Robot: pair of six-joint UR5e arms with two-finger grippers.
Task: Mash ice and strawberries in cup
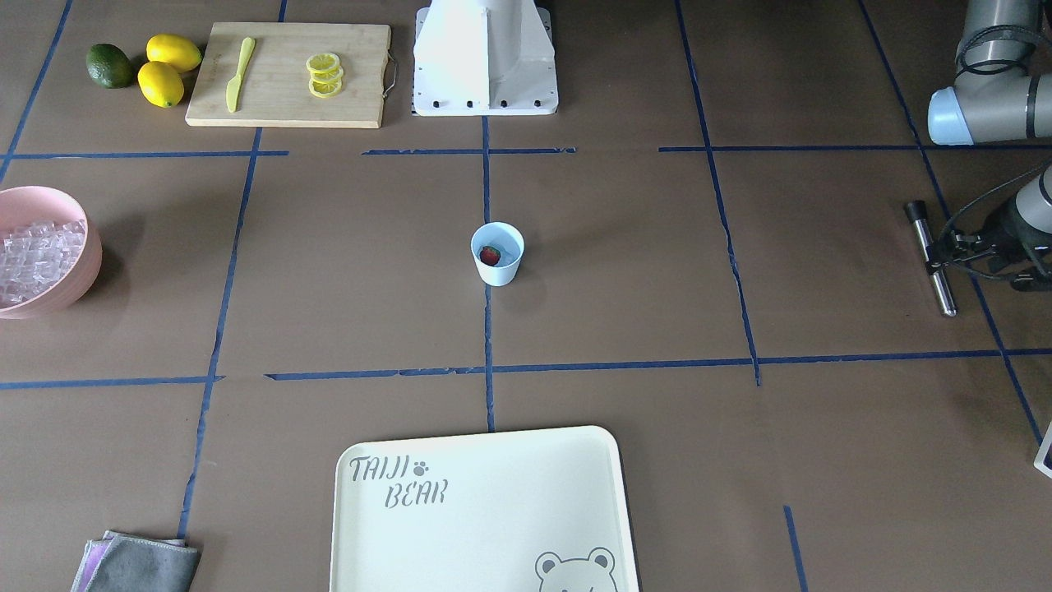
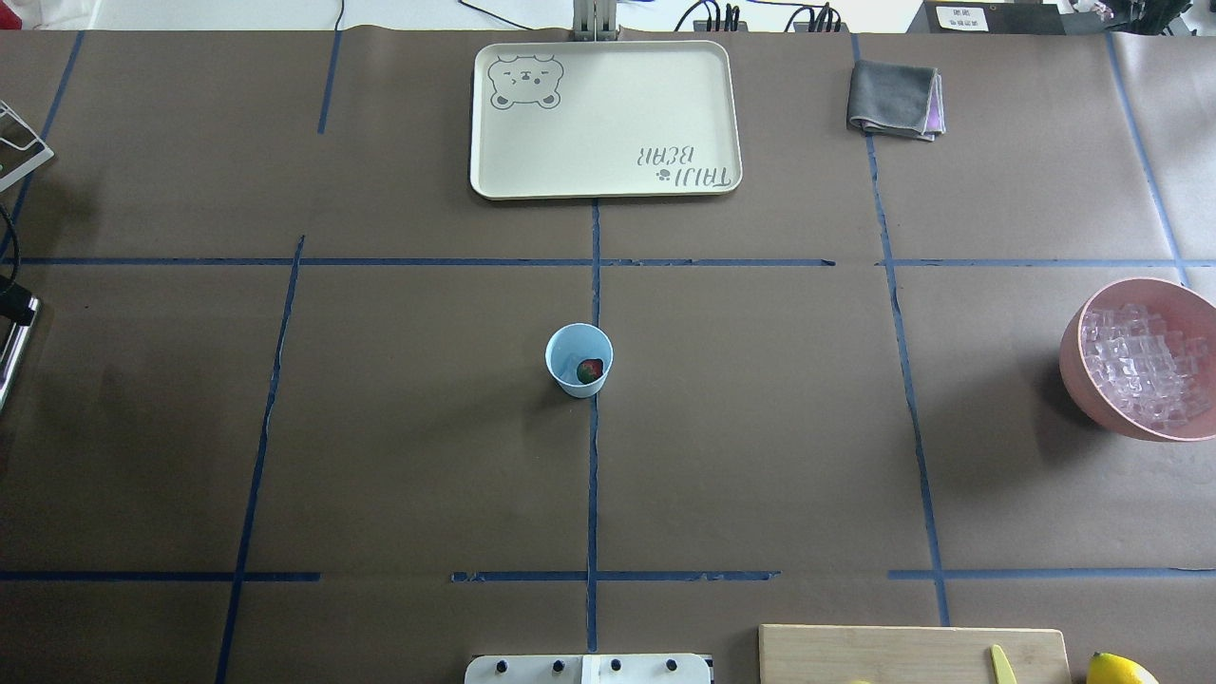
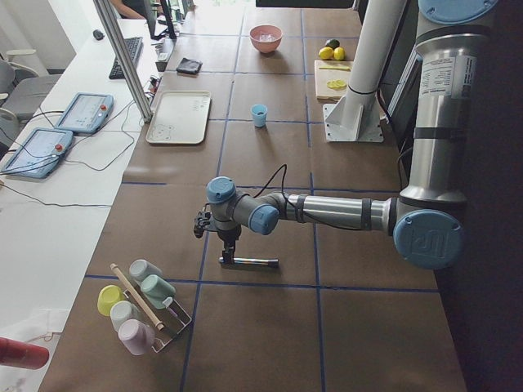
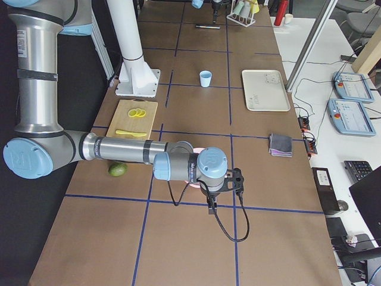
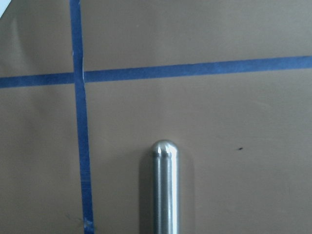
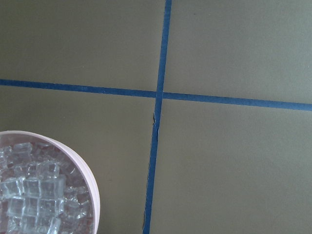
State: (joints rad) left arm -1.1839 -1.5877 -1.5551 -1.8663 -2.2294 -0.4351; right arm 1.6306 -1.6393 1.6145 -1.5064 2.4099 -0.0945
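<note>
The pale blue cup [image 1: 498,270] [image 2: 568,350] stands upright at the table's centre. One red strawberry [image 1: 490,255] [image 2: 590,370] lies inside it; whether ice lies in the cup too I cannot tell. The ice [image 1: 37,255] [image 2: 1145,366] [image 6: 34,200] is heaped in a pink bowl [image 1: 92,263]. My left gripper [image 1: 937,260] [image 3: 229,249] points down at one end of a metal rod [image 1: 943,294] [image 5: 165,190] lying on the table; I cannot tell how its jaws stand. My right gripper [image 4: 211,205] hangs beside the bowl and shows only in the exterior right view, so whether it is open or closed is unclear, but it is empty.
Near the robot base [image 1: 485,57] is a cutting board [image 1: 288,103] with a yellow knife [image 1: 240,74] and lemon slices [image 1: 325,74], beside two lemons [image 1: 168,70] and a green fruit [image 1: 109,66]. A cream tray [image 1: 485,510], a grey cloth [image 1: 140,563] and a cup rack [image 3: 139,306] stand farther off.
</note>
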